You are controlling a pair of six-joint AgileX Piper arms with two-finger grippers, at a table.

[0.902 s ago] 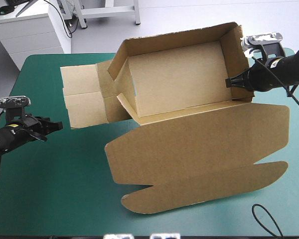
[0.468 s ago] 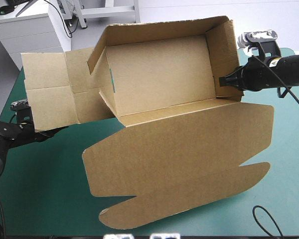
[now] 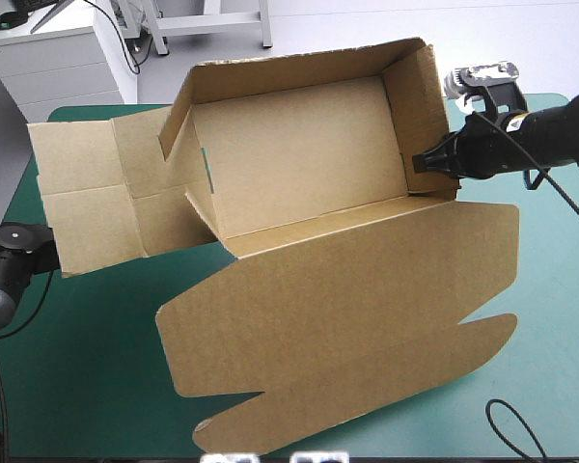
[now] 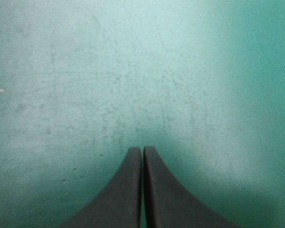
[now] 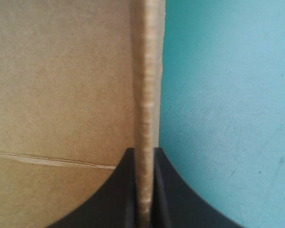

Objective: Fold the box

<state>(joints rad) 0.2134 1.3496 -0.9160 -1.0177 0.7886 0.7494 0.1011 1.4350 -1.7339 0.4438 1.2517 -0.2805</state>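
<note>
Left hand [image 4: 142, 149] fingers pressed together, right hand [image 5: 145, 150] fingers nearly closed, right arm [image 3: 550, 130] stretched inward from the right

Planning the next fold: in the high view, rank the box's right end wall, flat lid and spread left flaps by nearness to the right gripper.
1. Right end wall: held in the right gripper.
2. Flat lid: toward the table's near edge.
3. Spread left flaps: farthest, at the table's left side.

One brown box [image 3: 299, 164], two grippers, left gripper [image 4: 142, 151] and right gripper [image 5: 143, 151], one teal-green table [image 3: 87, 376].
</note>
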